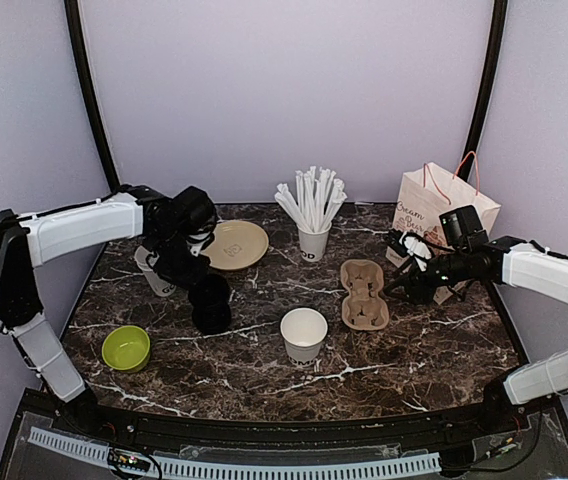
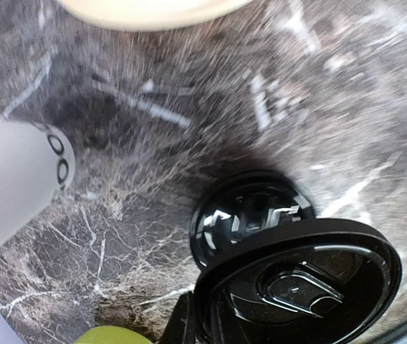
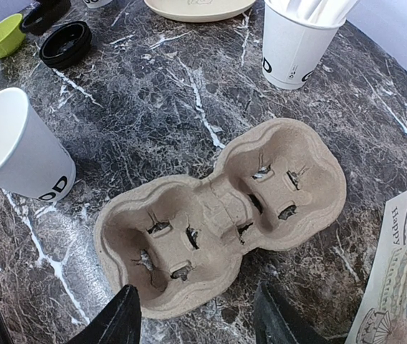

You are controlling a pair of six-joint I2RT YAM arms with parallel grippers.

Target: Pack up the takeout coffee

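You're over a dark marble table (image 1: 434,350), lilac walls (image 1: 284,90) all round. From the left: one green bowl (image 1: 126,347), empty. One cup (image 2: 13,183) stands upright beside your left pincer (image 1: 202,280), which is nipped narrow on a tilted lid (image 2: 304,279). A second lid (image 2: 250,215) lies flat beneath. One plate (image 1: 234,243). One straw cup (image 1: 314,240), full. One open cup (image 1: 304,333), empty. One carrier (image 3: 225,215), both pockets empty, with your right pincer (image 3: 198,315) wide above it. One bag (image 1: 444,205).
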